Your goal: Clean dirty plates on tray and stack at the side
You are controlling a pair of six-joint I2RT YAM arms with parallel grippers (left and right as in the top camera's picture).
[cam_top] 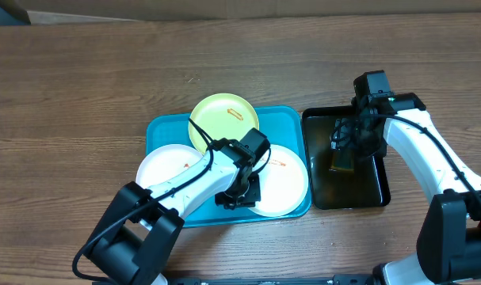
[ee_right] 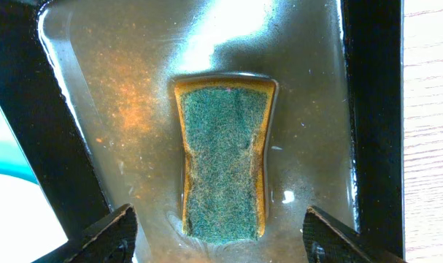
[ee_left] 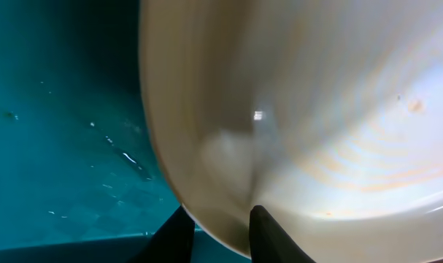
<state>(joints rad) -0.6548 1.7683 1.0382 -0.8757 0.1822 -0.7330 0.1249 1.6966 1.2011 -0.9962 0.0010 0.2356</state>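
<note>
- We see the left claw closing on the right plate's smooth white rim, one finger on each side, at the tray's 4 o'clock.
- The right claw gapes wide over a green, fibrous sponge in the wet black tray, holding nothing.
- The left plate sits at 8 o'clock, the round yellow plate at 12.

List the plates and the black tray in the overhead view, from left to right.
left white plate → yellow-green plate → right white plate → black tray
</note>
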